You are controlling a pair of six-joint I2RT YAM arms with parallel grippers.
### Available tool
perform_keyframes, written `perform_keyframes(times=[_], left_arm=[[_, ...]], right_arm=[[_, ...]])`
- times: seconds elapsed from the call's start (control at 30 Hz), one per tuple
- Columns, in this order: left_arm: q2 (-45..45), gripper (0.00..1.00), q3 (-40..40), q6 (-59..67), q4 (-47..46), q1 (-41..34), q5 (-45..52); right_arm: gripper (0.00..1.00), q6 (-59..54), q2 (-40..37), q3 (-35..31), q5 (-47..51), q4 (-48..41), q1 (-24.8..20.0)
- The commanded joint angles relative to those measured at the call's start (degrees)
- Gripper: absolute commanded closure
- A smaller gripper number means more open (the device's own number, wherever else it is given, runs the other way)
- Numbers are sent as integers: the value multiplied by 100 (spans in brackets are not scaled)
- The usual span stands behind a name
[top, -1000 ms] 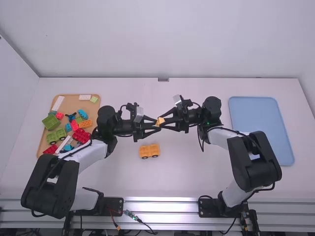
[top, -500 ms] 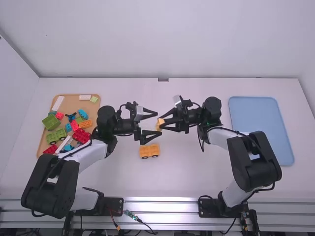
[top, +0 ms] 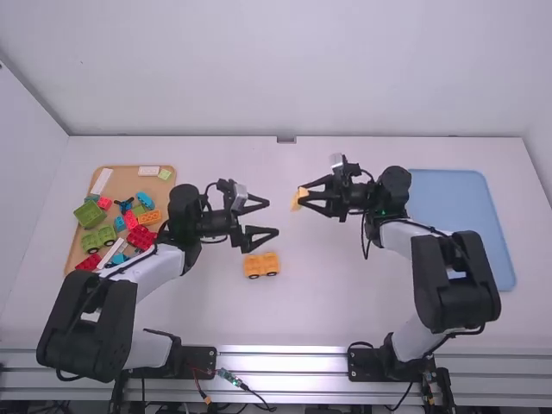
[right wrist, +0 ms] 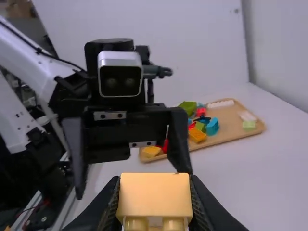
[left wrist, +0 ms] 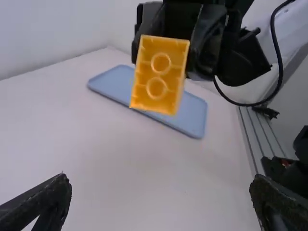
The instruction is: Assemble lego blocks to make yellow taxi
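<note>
My left gripper stands open and empty above the mid-table; in its own wrist view the left gripper has its fingers wide apart. Held up to the right of it, the right gripper is shut on a yellow-orange block. The left wrist view shows that block with its hollow underside. In the right wrist view the right gripper pinches the block from both sides. On the table near the left gripper rests an orange wheeled base.
A wooden tray of mixed blocks, several green, red, blue and orange, lies at the left. A blue tray lies at the right, partly behind the right arm.
The left gripper has opened and let go of the yellow-orange block. The right gripper has carried that block away to the right and slightly up the picture. The wheeled base has stayed put.
</note>
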Motion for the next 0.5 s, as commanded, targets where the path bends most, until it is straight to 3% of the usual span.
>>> perform_keyframes(times=[0.0,0.13,0.37,0.47], left_arm=[[6,1,-42,442,-62,33,212],[6,1,7,763,-86,37,542],[6,1,166,667,-244,39,518],[6,1,240,678,-237,39,516]], right_arm=[[100,-249,-43,129,92,-136,-15],[100,-870,-43,129,203,-748,-20],[100,-1130,-45,129,433,-1067,-17],[100,-1880,-72,131,1091,-2162,39]])
